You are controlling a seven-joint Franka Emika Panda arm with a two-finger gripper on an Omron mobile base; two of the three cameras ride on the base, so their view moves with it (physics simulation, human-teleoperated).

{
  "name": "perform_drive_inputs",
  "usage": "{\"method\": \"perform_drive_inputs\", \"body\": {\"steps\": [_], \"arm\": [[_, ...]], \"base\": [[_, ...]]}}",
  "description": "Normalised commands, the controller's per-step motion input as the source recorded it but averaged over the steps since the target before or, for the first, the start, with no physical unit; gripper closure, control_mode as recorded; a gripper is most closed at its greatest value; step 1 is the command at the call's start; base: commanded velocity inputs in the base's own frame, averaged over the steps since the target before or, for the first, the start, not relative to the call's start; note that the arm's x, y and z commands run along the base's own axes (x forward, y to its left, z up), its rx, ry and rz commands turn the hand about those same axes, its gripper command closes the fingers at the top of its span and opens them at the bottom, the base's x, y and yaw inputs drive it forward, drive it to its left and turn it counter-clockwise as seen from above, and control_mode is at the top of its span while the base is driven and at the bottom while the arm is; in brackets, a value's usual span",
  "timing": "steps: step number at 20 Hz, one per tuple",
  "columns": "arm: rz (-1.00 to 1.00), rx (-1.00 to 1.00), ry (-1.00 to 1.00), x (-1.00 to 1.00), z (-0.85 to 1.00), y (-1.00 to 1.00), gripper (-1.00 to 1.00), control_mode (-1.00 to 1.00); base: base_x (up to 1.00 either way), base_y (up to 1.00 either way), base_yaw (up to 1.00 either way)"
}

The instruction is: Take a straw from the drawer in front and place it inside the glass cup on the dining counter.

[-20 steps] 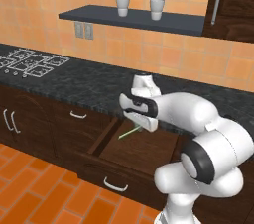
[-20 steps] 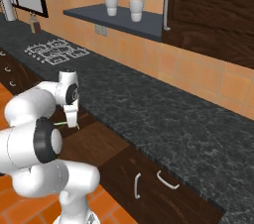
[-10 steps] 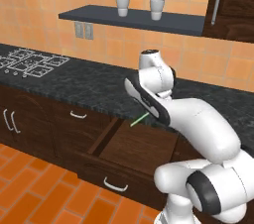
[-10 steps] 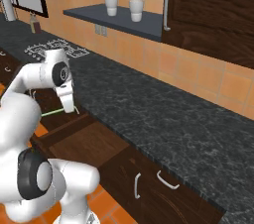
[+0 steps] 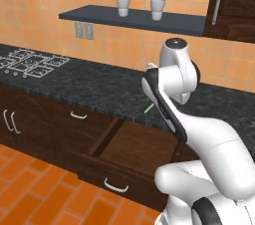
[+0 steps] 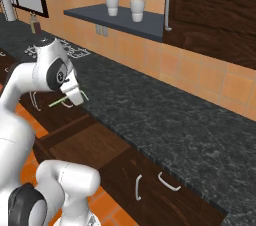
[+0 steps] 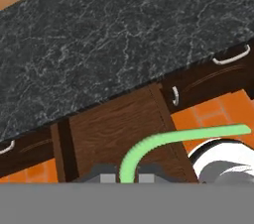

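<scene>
My gripper (image 7: 124, 176) is shut on the light green straw (image 7: 188, 135), which runs out from between the fingertips and off to one side. From the right base view the straw (image 6: 59, 101) sticks out beside the hand (image 6: 74, 95), above the drawer. A short green piece of the straw (image 5: 148, 108) shows left of the arm in the left base view. The dark wooden drawer (image 5: 130, 145) stands pulled open below the hand, its inside (image 6: 84, 144) bare where it shows. The glass cup and the dining counter are out of view.
A black speckled counter (image 5: 94, 83) runs above the drawer, with a stove top (image 5: 30, 62) at its left. A wall shelf (image 5: 134, 19) carries two whitish cups. Dark cabinet fronts (image 6: 165, 180) and an orange tiled floor (image 5: 30, 194) lie below.
The arm has risen and swung, lifting the straw out of the open drawer to about counter height. The drawer has stayed open.
</scene>
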Motion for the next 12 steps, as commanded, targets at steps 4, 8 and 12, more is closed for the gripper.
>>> {"method": "perform_drive_inputs", "body": {"steps": [4, 8, 12], "arm": [[0.04, -0.02, -0.27, -0.15, 0.47, -0.05, 1.0, -1.0], [0.07, -0.04, -0.2, -0.31, 0.23, -0.01, 1.0, -1.0], [0.09, -0.03, -0.17, -0.33, 0.04, -0.03, 1.0, -1.0]], "base": [[0.0, 0.0, 0.0], [0.0, 0.0, 0.0], [0.0, 0.0, 0.0]]}}
